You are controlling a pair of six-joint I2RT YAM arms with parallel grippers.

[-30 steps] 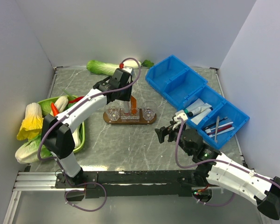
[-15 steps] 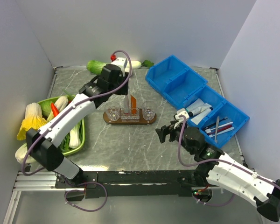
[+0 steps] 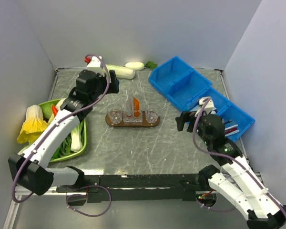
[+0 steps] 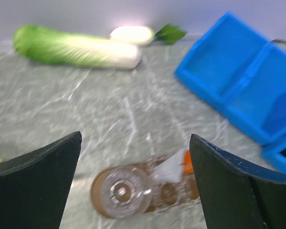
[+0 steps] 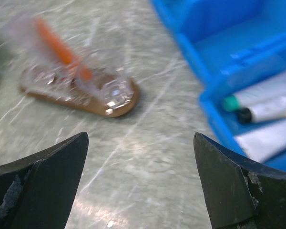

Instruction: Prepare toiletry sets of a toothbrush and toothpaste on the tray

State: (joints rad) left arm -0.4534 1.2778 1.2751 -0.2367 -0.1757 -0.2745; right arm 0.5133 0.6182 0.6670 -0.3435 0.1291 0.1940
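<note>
Left hand (image 4: pixel 136 143), right hand (image 5: pixel 140 143): both gaping

Left arm (image 3: pixel 62 125) and right arm (image 3: pixel 236 179): white shells, black joints, looping purple cables (image 3: pixel 194 131). Left end effector (image 4: pixel 133 162) and right end effector (image 5: pixel 140 162) have broad black fingers (image 5: pixel 43 181).

On the tray (image 3: pixel 156 123) I count two clear cups (image 3: pixel 115 114) and one orange toothpaste (image 3: pixel 136 105); right of the tray two blue bins (image 3: pixel 181 86), holding perhaps three white tubes (image 5: pixel 271 88); behind the tray one cabbage (image 3: pixel 119 71).
</note>
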